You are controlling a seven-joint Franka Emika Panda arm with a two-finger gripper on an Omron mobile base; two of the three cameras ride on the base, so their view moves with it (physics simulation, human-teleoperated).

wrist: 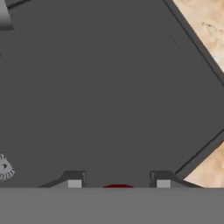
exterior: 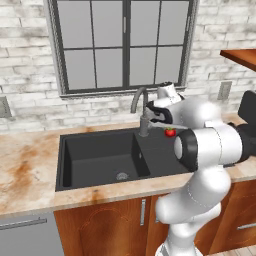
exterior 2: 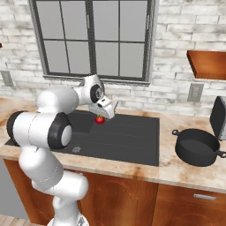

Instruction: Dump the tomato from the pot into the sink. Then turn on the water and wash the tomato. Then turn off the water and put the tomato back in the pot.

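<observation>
My gripper (exterior: pixel 168 129) hangs over the flat drainboard part of the black sink (exterior: pixel 95 150), just right of the grey gooseneck faucet (exterior: pixel 142 109). Its fingers are shut on the tiny red tomato (exterior: pixel 170 132), which is held above the sink surface. From the other side the tomato (exterior 2: pixel 99 119) shows under the hand, with the gripper (exterior 2: pixel 102 115) closed around it. In the hand view a sliver of the tomato (wrist: pixel 118 187) sits between the gripper's (wrist: pixel 118 183) two tips. The squat black pot (exterior 2: pixel 197 147) stands on the counter right of the sink (exterior 2: pixel 132 141). No stream runs from the faucet.
The round metal drain (exterior: pixel 122 176) lies at the basin's floor, left of the hand. A dark appliance (exterior 2: pixel 219 117) stands behind the pot. A wooden shelf (exterior 2: pixel 207 63) juts out high on the right wall. Marbled counter (exterior: pixel 30 175) surrounds the sink.
</observation>
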